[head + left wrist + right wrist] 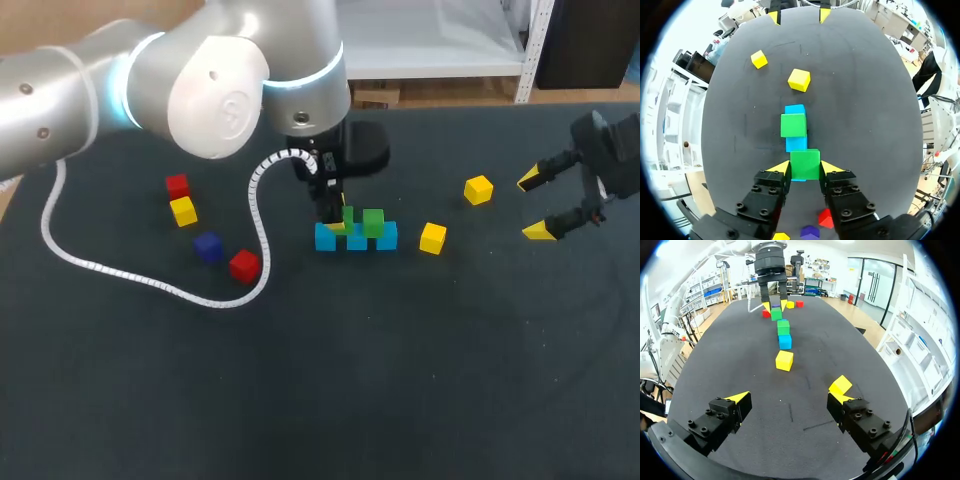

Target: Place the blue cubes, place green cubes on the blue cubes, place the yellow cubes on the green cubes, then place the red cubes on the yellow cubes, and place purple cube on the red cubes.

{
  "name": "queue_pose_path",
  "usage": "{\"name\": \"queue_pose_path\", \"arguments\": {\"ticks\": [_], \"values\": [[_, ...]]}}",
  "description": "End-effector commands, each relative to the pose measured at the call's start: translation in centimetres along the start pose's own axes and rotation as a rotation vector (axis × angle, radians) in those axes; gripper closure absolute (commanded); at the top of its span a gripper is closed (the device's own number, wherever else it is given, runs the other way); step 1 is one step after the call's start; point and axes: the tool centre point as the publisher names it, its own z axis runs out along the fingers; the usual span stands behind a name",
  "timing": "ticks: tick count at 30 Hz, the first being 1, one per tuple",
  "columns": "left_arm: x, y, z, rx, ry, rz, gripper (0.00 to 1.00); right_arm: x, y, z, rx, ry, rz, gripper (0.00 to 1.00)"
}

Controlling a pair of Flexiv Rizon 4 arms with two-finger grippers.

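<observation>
Far left, a red cube [177,185] is lying well apart from the work. My left gripper [805,169] is clamping a green cube [805,161] from both sides, over the left end of the blue row [388,238] — seated or not, I cannot tell. The row's long axis is running straight ahead of these fingers, and the second green [373,222] is sitting further along it. Right of the row, a near yellow [432,238] and a far yellow [478,189] are lying loose. My right gripper [534,206], jaws wide apart and empty, is hovering nearer both — I judge the yellow layer falls to it.
</observation>
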Motion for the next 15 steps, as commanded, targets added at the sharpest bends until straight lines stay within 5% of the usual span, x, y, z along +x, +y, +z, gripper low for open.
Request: {"name": "queue_pose_path", "arguments": {"ticks": [1, 15], "values": [[-0.03, 0.45, 0.40, 0.010, -0.005, 0.002, 1.00, 0.03, -0.02, 0.04, 0.000, -0.002, -0.001, 0.00], [0.19, 1.31, 1.13, 0.011, -0.002, 0.018, 1.00, 0.03, -0.02, 0.04, 0.000, -0.002, -0.001, 0.00]]}}
